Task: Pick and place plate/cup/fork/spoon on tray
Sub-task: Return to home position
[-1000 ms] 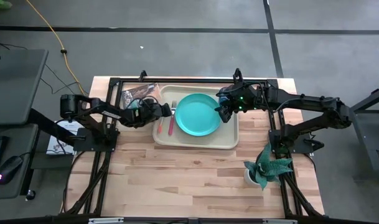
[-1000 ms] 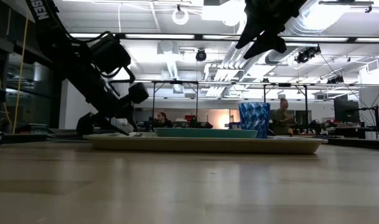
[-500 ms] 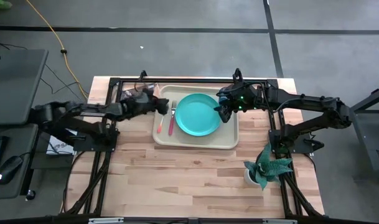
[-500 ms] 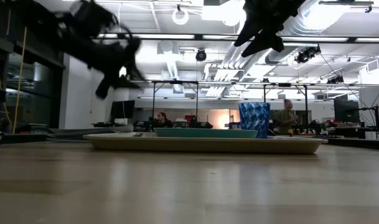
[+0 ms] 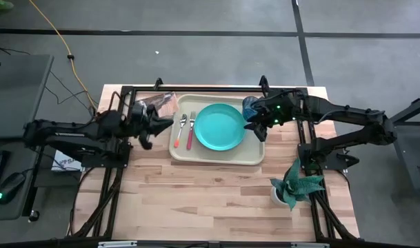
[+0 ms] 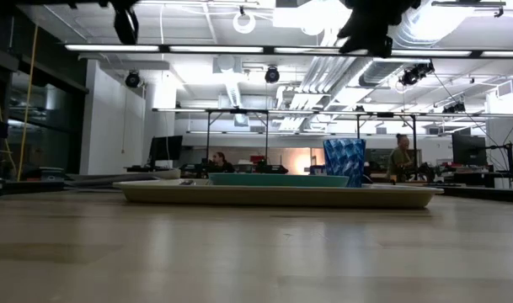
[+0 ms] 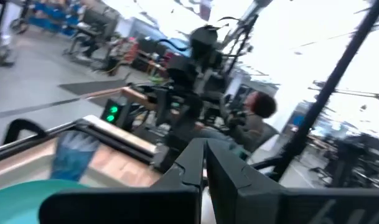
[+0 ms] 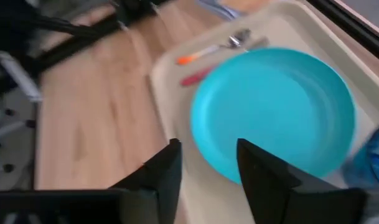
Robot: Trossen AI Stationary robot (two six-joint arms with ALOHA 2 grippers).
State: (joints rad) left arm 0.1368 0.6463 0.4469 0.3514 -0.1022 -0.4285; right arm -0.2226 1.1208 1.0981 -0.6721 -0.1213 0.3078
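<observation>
The beige tray [image 5: 216, 156] lies on the table's far middle. The turquoise plate [image 5: 218, 127] lies on it. The orange-handled spoon [image 5: 182, 128] and the red-handled fork [image 5: 191, 132] lie side by side on the tray's left part. The dark-blue cup [image 5: 248, 105] stands upright at the tray's far right corner and also shows in the low view [image 6: 344, 162]. My left gripper [image 5: 163, 125] is shut and empty, high above the table just left of the tray. My right gripper [image 8: 205, 168] is open and empty, high above the tray's right edge [image 5: 259, 127], near the cup.
A white pot with a teal plant [image 5: 296, 187] stands at the table's near right. A brown printed booklet [image 5: 156, 103] lies at the far left beside the tray. Bare wood [image 5: 216, 200] fills the near half. People show in the room behind [image 6: 401, 160].
My left gripper has drawn back from over the tray's left part toward the table's left edge and has risen. My right gripper has shifted a little toward the right edge, which shows more of the cup. The things on the tray stay in place.
</observation>
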